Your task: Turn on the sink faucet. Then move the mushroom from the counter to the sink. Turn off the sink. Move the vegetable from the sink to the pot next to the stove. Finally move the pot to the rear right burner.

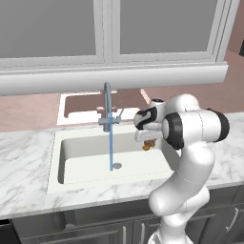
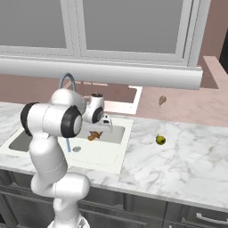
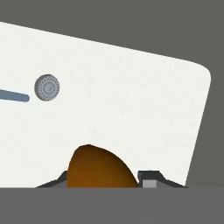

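My gripper (image 3: 105, 180) is shut on the brown mushroom (image 3: 98, 168), which fills the gap between the finger tips. The mushroom (image 1: 148, 145) hangs above the right part of the white sink (image 1: 55, 143), under the hand. From the right base view the mushroom (image 2: 94, 136) sits over the basin (image 2: 116, 153) near its back wall. The curved grey faucet (image 1: 107, 102) stands behind the sink, and a thin blue stream of water (image 1: 111, 147) falls from it to the drain (image 1: 116, 166). In the hand view the drain (image 3: 47, 87) lies to the upper left. The pot and stove are out of view.
A small yellow-green fruit (image 2: 160, 140) lies on the marble counter (image 2: 187, 164) to the right of the sink. A window ledge (image 1: 114, 78) juts out above the faucet. My white arm rises in front of the sink's right side.
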{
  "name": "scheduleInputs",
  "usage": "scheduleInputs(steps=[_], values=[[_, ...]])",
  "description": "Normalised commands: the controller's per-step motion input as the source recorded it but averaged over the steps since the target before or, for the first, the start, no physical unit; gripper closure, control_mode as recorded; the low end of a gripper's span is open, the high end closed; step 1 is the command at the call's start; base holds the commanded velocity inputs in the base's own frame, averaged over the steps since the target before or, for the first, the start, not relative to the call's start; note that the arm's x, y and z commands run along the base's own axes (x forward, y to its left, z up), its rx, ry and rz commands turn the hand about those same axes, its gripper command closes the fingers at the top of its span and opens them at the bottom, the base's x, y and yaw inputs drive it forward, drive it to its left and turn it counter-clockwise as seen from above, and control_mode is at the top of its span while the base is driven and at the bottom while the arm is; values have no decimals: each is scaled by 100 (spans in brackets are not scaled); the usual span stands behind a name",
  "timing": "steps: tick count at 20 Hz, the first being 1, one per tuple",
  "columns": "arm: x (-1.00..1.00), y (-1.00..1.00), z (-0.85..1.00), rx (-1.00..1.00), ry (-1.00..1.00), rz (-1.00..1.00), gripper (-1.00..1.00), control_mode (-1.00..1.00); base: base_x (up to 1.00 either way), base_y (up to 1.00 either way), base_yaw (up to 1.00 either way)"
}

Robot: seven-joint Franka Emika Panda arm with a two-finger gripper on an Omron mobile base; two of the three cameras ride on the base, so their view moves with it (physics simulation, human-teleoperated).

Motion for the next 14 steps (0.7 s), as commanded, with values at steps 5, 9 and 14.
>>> scheduleInputs(steps=[5,9,14], values=[[9,18,-31,0,0,2,100,-100,0,0,0],[10,10,-30,0,-1,2,100,-100,0,0,0],[11,5,-31,0,-3,1,100,-100,0,0,0]])
